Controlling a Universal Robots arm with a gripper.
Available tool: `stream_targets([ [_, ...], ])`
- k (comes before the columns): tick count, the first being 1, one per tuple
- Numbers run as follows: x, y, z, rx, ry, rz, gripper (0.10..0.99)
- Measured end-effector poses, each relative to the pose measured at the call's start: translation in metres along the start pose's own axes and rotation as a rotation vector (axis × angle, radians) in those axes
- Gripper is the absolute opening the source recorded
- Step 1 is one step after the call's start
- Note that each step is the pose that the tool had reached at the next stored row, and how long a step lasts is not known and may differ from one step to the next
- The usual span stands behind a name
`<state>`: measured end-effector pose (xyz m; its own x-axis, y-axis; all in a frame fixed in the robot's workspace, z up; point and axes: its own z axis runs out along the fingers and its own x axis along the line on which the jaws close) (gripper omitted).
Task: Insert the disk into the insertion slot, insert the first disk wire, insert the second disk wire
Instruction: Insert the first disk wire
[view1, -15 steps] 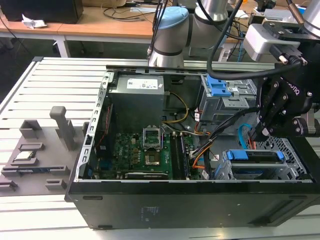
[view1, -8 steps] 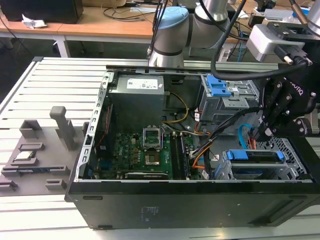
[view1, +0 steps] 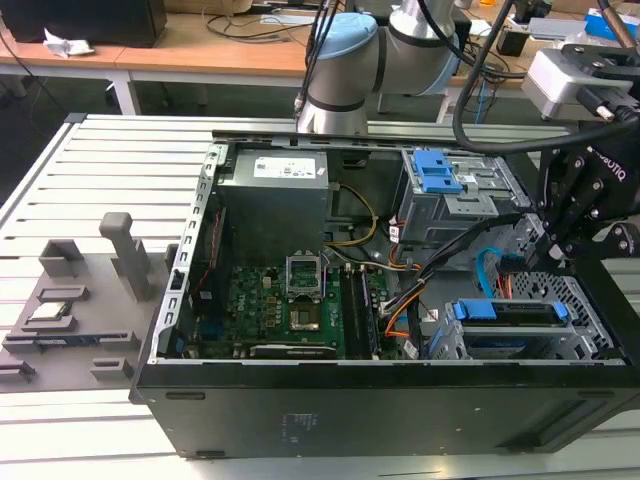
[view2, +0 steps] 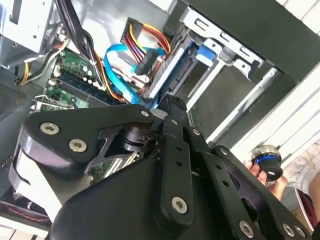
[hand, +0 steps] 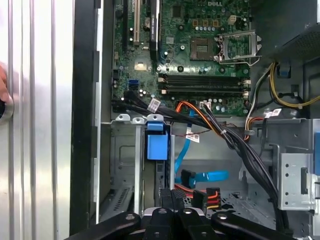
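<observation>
At the case's corner on the exterior view's right, nearest that camera: the gripper (hand: 172, 196) hangs over the insertion slot (view1: 577, 297), a low cage of holed metal, with its tips down at the disk's rear end, just beside the cable plugs.
Gripper fingers: drawn together, with no gap visible in the first wrist view; whether they pinch anything I cannot tell.
Disk: the disk (view1: 510, 313) stands on edge inside the insertion slot, the blue end of its frame toward the circuit board (view1: 290, 310).
First disk wire: the first disk wire (view2: 145, 42), orange, red and black strands, ends in a black plug right by the disk's rear end; seated or not, I cannot tell.
Second disk wire: the second disk wire (hand: 210, 176), flat and light blue, loops over the case floor beside the slot, its plug near the same end of the disk.
Case: an open computer case (view1: 350, 420) lies on its side in the middle of a slatted table (view1: 100, 150), circuit board facing up.
Taller cage: a grey cage (view1: 440, 200) with a blue latch sits behind the slot, toward the case's far edge.
Table edge on the exterior view's left: grey holders (view1: 120, 255) stand beside the case.
Hand: a person's hand (view2: 265, 175) rests on a round knob (view2: 266, 161) outside the case.
</observation>
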<state>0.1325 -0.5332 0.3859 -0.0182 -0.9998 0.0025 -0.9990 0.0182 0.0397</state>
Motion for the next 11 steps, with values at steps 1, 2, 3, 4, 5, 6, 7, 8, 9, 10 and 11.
stream_targets([
  [1,-0.0024,-0.0014,0.001,0.0,0.0013,0.0,0.106],
  [2,-0.0043,-0.0026,0.0018,0.0,0.0025,0.0,0.106],
  [3,-0.0088,-0.0056,0.0033,0.0,0.0056,0.0,0.106],
  [4,-0.0124,-0.0075,0.0047,0.0,0.0082,0.0,0.106],
  [5,-0.0161,-0.0085,0.0066,0.0,0.0098,0.0,0.106],
  [6,-0.021,-0.0093,0.0089,0.0,0.0137,0.0,0.106],
  [7,-0.0235,-0.0097,0.0106,0.0,0.0145,0.001,0.106],
  [8,-0.0255,-0.01,0.0124,0.0,0.0149,0.001,0.106],
  [9,-0.0262,-0.0101,0.0136,0.0,0.0149,0.001,0.106],
  [10,-0.0265,-0.0102,0.0147,0.0,0.015,0.001,0.106],
  [11,-0.0271,-0.0105,0.0167,0.0,0.0151,0.001,0.106],
])
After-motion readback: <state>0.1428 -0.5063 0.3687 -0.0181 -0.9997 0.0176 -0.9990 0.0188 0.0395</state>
